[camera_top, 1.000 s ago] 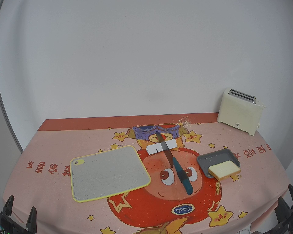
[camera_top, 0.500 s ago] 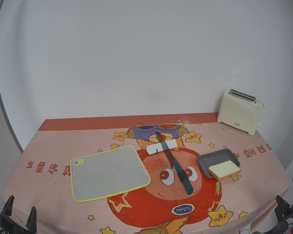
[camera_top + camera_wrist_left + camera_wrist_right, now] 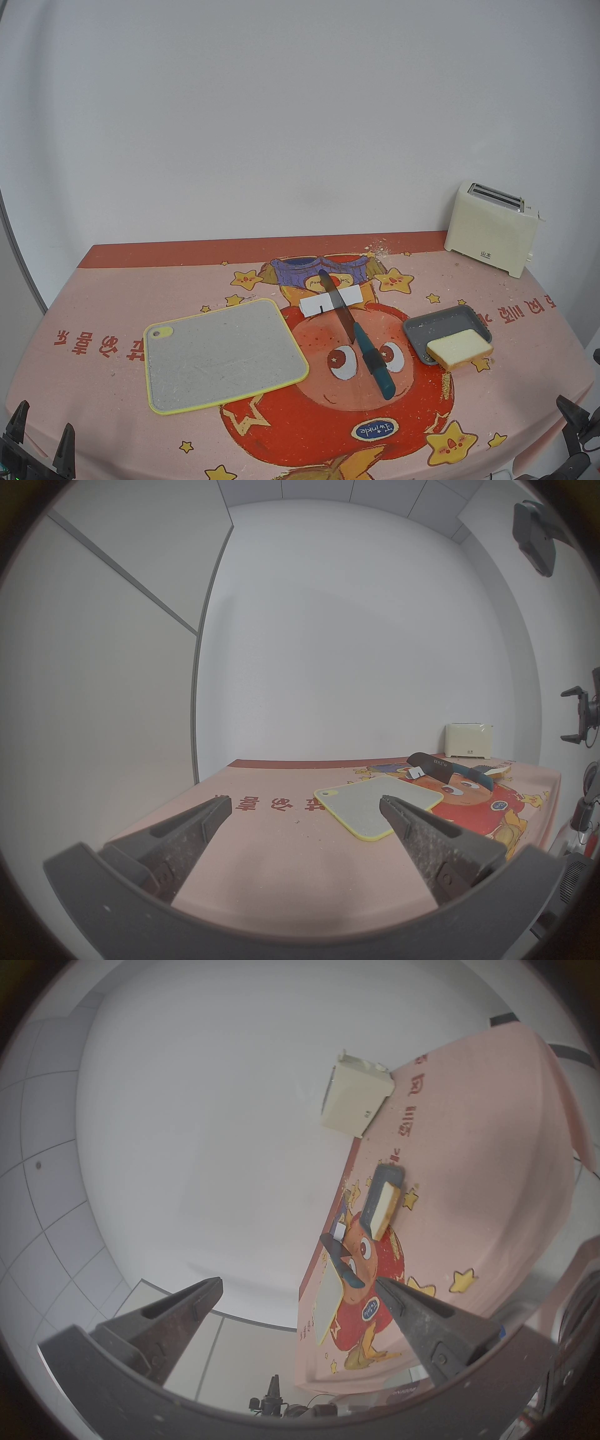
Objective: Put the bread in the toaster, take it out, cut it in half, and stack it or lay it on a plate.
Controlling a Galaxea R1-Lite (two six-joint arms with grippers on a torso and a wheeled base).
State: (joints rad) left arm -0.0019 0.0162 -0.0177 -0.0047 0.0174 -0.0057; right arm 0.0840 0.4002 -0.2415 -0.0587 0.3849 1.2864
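A slice of bread [image 3: 459,347] lies half on a small grey plate [image 3: 437,324] at the table's right side. The cream toaster [image 3: 492,226] stands at the back right corner, its slots empty. A knife [image 3: 357,334] with a teal handle rests on a white holder at the centre. The grey cutting board [image 3: 222,354] with a yellow rim lies to the left. My left gripper [image 3: 40,434] sits open at the front left edge, nothing between its fingers [image 3: 409,830]. My right gripper [image 3: 578,431] is open off the front right corner, tilted, with the bread [image 3: 386,1204] far ahead.
The table carries a pink cloth [image 3: 531,369] with a red cartoon print. A plain white wall stands behind it. Crumbs lie scattered near the toaster and around the board.
My right gripper has risen a little and rotated at the front right corner of the head view. The left gripper and the things on the table have not moved.
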